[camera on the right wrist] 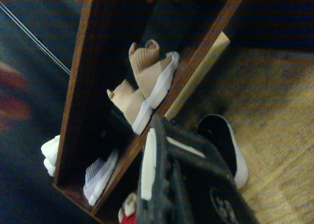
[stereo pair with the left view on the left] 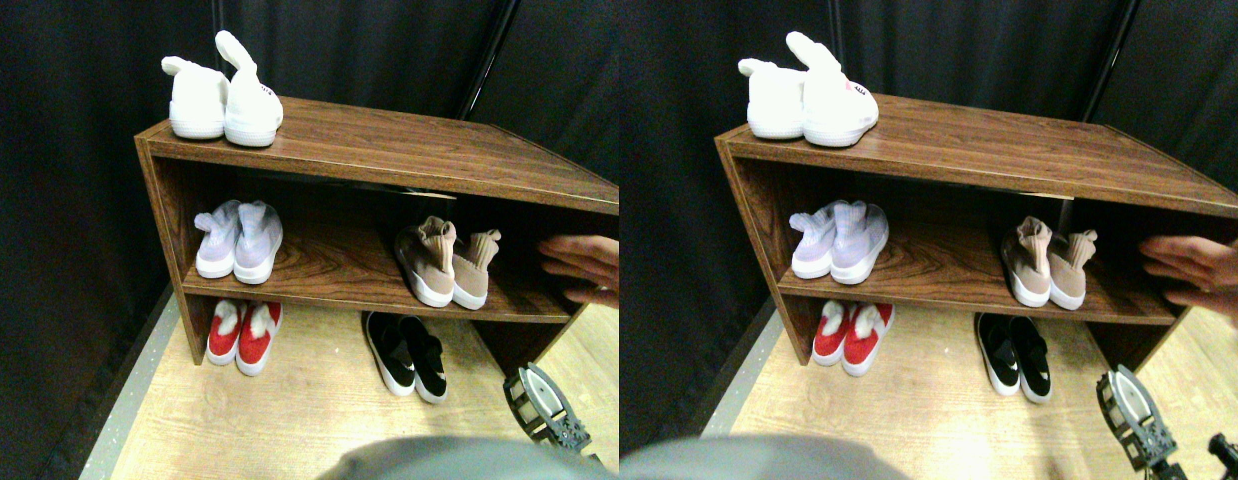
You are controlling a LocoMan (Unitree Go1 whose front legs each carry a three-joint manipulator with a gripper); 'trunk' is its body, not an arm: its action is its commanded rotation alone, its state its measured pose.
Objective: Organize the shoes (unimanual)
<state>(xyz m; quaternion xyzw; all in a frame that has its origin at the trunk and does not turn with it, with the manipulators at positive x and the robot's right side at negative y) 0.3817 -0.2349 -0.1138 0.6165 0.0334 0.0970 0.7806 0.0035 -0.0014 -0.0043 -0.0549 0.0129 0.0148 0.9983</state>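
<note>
Five pairs of shoes sit on or under a dark wood-grain shelf unit. The right gripper hangs low over the pale plank floor near the unit's right front corner, holding nothing; whether its jaws are parted cannot be told. A person's hand, fingers spread, reaches in at the right end of the middle shelf. On that shelf the tan knit sneakers with ribbed collars and white soles stand right of centre, and a lavender knit pair stands near the left end. White sneakers rest on the top board's left corner. On the floor beneath, red shoes lie left and black slip-ons with white soles right.
</note>
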